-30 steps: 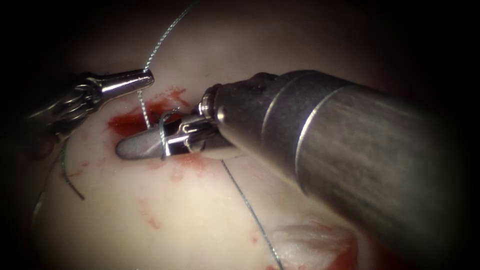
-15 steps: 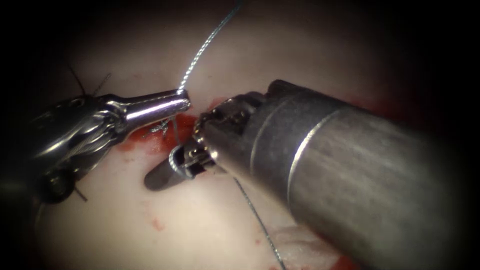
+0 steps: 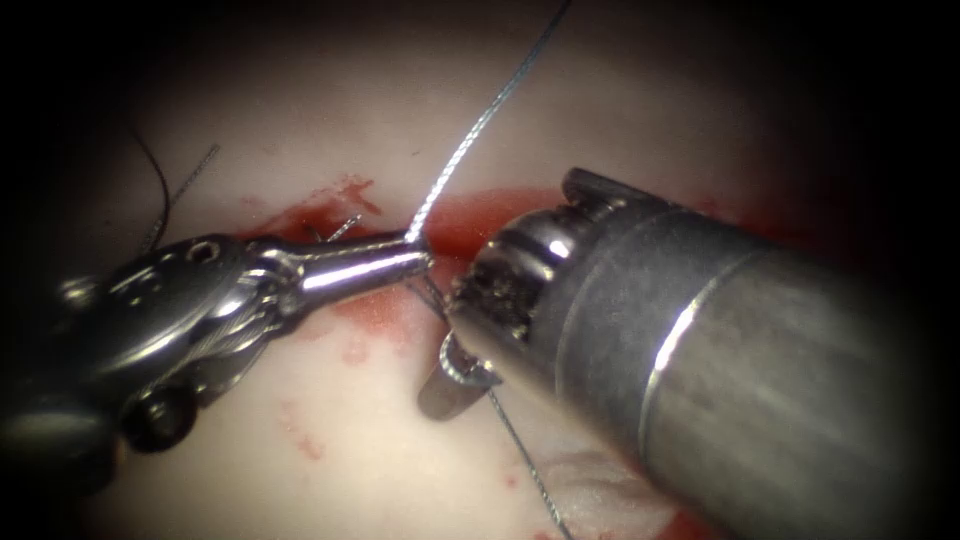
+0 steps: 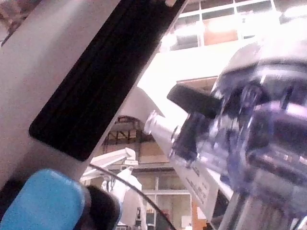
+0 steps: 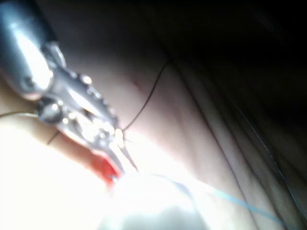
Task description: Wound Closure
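Pale tissue (image 3: pixel 330 450) is lying under both tools, with red fluid (image 3: pixel 470 215) pooling along the cut (image 3: pixel 345 215) across the upper middle of the endoscope view.

The thread (image 3: pixel 480 125) is running from the top of that view down to the tip of the left tool (image 3: pixel 415 260), whose jaws are pressing together on it right over the cut. A short stretch is passing from that tip down to the right tool (image 3: pixel 455 385), where a loop is lying wrapped around the jaws. Another strand is leaving that loop and trailing down across the tissue toward the bottom edge. The right tool's jaws are looking closed, with nothing showing between them; the wrist and shaft are covering most of them, so whether they are gripping anything I cannot tell. A dark cut end (image 3: pixel 150 185) is curling up at the far left, above the left tool. The needle is not something I can make out.

The right wrist view is catching the left tool (image 5: pixel 117 143) from the other side, its closed tip touching the thread (image 5: pixel 148 98) beside the red fluid (image 5: pixel 106 168).

The left wrist view is looking out at a bright room, with a blue pad (image 4: pixel 41 201) close to the lens.
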Available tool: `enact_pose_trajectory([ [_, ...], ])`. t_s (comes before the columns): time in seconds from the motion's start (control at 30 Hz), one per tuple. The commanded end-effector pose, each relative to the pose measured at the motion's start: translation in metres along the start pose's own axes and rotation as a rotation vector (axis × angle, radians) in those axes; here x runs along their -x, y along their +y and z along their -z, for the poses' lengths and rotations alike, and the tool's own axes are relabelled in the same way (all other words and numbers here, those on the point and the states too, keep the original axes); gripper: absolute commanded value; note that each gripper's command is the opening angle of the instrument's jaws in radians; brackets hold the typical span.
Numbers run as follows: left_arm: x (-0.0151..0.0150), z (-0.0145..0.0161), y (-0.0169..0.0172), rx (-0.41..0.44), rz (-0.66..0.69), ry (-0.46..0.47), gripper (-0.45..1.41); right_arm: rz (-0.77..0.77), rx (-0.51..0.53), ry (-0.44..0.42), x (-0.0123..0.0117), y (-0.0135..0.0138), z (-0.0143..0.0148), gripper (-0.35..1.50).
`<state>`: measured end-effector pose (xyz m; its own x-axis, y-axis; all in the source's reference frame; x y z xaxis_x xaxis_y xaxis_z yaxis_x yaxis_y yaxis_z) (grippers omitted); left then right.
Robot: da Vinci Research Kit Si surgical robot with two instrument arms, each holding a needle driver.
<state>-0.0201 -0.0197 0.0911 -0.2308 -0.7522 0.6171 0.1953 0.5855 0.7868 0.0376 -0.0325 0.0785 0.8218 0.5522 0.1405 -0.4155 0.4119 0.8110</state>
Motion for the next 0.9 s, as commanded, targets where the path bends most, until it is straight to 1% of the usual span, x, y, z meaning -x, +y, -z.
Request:
enact_pose_trajectory([
  [0.03,0.0010,-0.0009,0.0003,-0.003,0.001,-0.006,-0.45,-0.006,-0.005,-0.001,-0.0009,0.0003,0.0006,-0.35],
  [0.17,0.0000,-0.0014,0.0002,-0.017,-0.003,-0.002,-0.45,-0.011,-0.017,-0.014,0.0002,0.0009,0.0011,-0.35],
  [0.2,-0.0003,-0.0017,0.0002,-0.021,0.001,0.004,-0.45,-0.007,-0.019,-0.026,0.0007,0.0011,0.0013,-0.23],
  [0.23,-0.0003,-0.0017,0.0002,-0.021,0.001,0.004,-0.45,-0.007,-0.019,-0.026,0.0007,0.0011,0.0013,-0.23],
  [0.3,-0.0004,-0.0018,0.0002,-0.025,0.007,0.008,-0.45,-0.003,-0.016,-0.023,0.0012,0.0013,0.0015,0.05],
  [0.33,-0.0005,-0.0019,0.0001,-0.026,0.007,0.012,-0.45,0.001,-0.015,-0.022,0.0015,0.0015,0.0015,0.27],
  [0.4,-0.0006,-0.0020,0.0001,-0.028,0.013,0.016,-0.45,0.000,-0.014,-0.025,0.0020,0.0017,0.0016,0.29],
  [0.43,-0.0007,-0.0020,0.0001,-0.028,0.012,0.020,-0.45,0.002,-0.014,-0.026,0.0021,0.0018,0.0016,0.39],
  [0.5,-0.0009,-0.0021,0.0001,-0.030,0.011,0.024,-0.45,-0.024,-0.016,-0.026,0.0024,0.0019,0.0017,0.42],
  [0.67,-0.0014,-0.0023,0.0002,-0.032,0.018,0.039,-0.45,-0.058,-0.007,-0.029,0.0028,0.0024,0.0013,0.44],
  [0.73,-0.0015,-0.0024,0.0002,-0.034,0.018,0.043,-0.45,-0.070,-0.001,-0.030,0.0029,0.0026,0.0008,0.41],
  [0.77,-0.0015,-0.0024,0.0002,-0.035,0.018,0.044,-0.45,-0.079,0.002,-0.030,0.0030,0.0027,0.0007,0.36],
  [0.87,-0.0017,-0.0024,0.0002,-0.038,0.023,0.049,-0.45,-0.095,0.008,-0.032,0.0033,0.0029,0.0002,0.32],
  [0.9,-0.0017,-0.0023,0.0002,-0.038,0.023,0.052,-0.45,-0.094,0.009,-0.032,0.0034,0.0029,0.0002,0.27],
])
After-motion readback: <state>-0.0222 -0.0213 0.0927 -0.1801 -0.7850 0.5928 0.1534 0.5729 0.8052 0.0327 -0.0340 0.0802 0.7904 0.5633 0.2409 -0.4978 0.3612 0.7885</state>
